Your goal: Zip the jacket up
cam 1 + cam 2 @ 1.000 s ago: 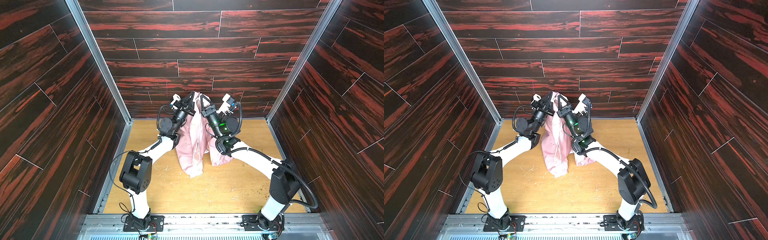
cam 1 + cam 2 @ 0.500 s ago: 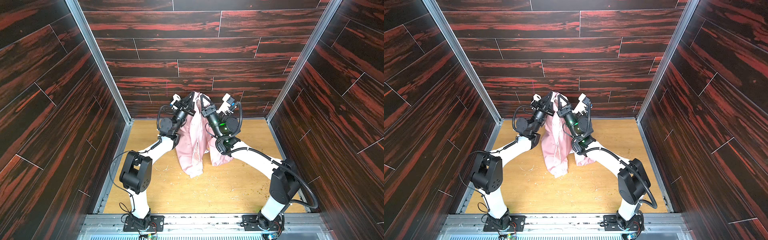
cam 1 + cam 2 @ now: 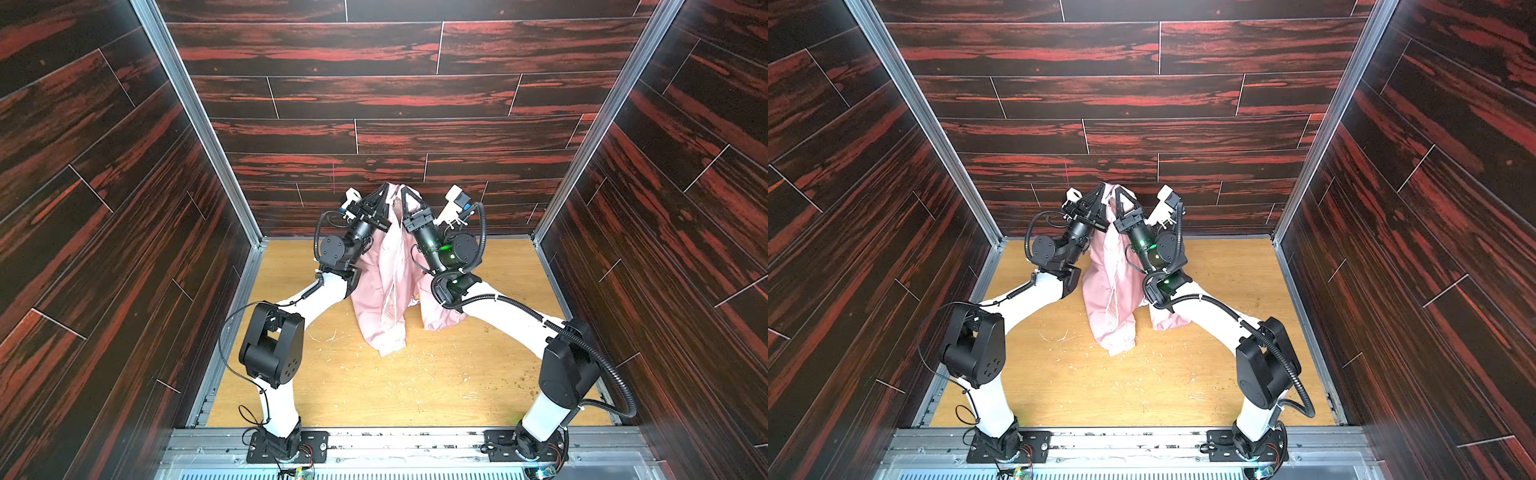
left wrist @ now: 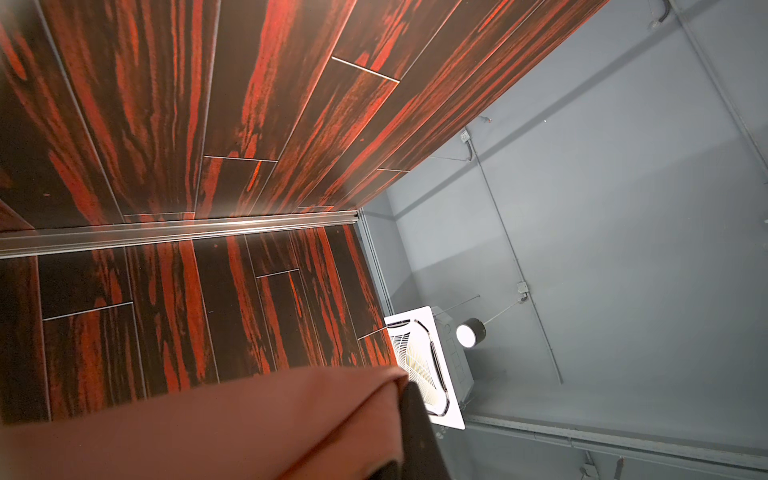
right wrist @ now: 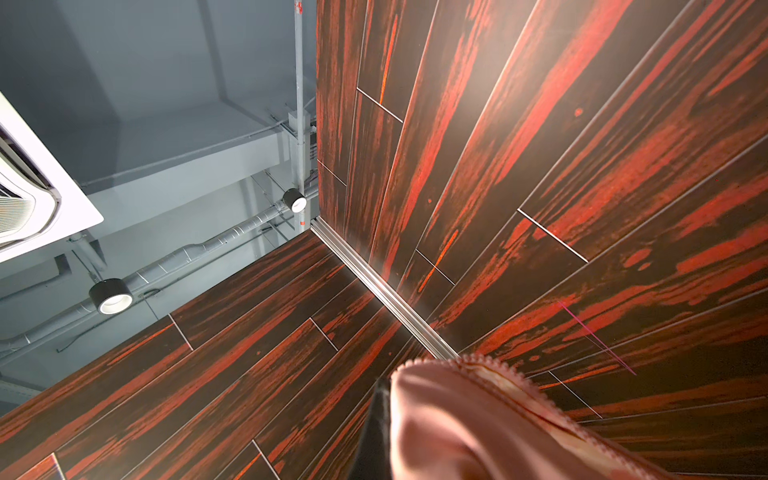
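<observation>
Left fingers [image 3: 377, 198]: pinched together on the jacket [image 3: 386, 286] at a fold of its top edge, raised high over the back of the tabletop [image 3: 374, 390].
Right fingers [image 3: 417, 202]: likewise clamped on the jacket, just beside the left pair. The right wrist view shows zipper teeth [image 5: 498, 366] running along the edge they hold.
Jacket: it hangs straight below both pairs of fingers with its long axis near vertical, narrow at the grip and spreading downward. The hem [image 3: 388, 343] rests on the tabletop, and a second lobe lies under the right forearm.
Front opening: a pale zipper edge [image 3: 390, 309] runs down the middle in both top views. It looks unzipped, and no slider can be made out.
Key relation: the zipper's lower end probably sits near the hem, well below either grip. Neither arm is clearly nearer, so one likely has to release and reach down.
Tabletop: light wood, bare in front, flecked with small scraps.
Walls [image 3: 395, 95]: dark, red-streaked planks on three sides, with metal corner posts.
Room: a grey ceiling with a white vent unit [image 4: 424, 365] and round lamps shows in the wrist views.
</observation>
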Tool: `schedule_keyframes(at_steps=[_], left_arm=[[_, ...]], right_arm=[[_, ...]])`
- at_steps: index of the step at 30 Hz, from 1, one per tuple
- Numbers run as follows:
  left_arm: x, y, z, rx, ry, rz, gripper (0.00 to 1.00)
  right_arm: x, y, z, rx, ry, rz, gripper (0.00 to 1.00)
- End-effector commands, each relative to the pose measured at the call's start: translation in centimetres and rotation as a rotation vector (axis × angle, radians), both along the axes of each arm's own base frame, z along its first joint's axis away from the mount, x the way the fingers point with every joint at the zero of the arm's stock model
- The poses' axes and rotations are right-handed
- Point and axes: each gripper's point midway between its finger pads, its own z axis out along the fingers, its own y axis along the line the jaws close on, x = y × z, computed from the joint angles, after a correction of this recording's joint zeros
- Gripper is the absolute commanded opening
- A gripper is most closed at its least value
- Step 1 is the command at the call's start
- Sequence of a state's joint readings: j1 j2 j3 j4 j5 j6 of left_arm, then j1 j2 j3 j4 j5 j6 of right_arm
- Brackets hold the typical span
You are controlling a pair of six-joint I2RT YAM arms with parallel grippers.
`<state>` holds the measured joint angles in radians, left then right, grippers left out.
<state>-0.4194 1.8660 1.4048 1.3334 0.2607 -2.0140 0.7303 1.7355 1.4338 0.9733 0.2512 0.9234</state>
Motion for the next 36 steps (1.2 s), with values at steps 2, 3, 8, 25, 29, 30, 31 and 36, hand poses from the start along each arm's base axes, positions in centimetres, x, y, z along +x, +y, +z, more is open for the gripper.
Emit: schedule_keyframes(at_steps=[2,3,8,25,29,30,31,36], left_arm=[[-1.8,0.7,2.6,-0.054,-0.092,-0.011,0.00],[-1.9,0.7,2.8,-0.056,-0.094,-0.012,0.00],[-1.9,0.7,2.9,-0.057,-0.097,-0.013,0.00],[-1.7,0.5,2.6,-0.056,-0.091,-0.018,0.00],[-1.7,0.5,2.5,-0.057,-0.087,-0.017,0.00],[-1.6,0.5,2.5,-0.056,-0.087,-0.018,0.00],[-1.7,0.5,2.6,-0.057,-0.090,-0.016,0.00],[-1.8,0.6,2.9,-0.060,-0.098,-0.014,0.00]], right_arm=[[-0.5,0.1,1.7,0.051,-0.049,0.009,0.00],[-0.5,0.1,1.6,0.049,-0.044,0.008,0.00],[-0.1,0.2,0.8,0.042,-0.020,0.005,0.00],[0.4,1.2,0.0,0.031,-0.005,0.032,0.00],[0.2,0.9,0.3,0.042,-0.015,0.029,0.00],[0.2,0.8,0.4,0.043,-0.013,0.024,0.00],[0.2,0.6,0.4,0.046,-0.010,0.017,0.00],[0.0,-1.0,0.7,0.039,-0.002,-0.059,0.00]])
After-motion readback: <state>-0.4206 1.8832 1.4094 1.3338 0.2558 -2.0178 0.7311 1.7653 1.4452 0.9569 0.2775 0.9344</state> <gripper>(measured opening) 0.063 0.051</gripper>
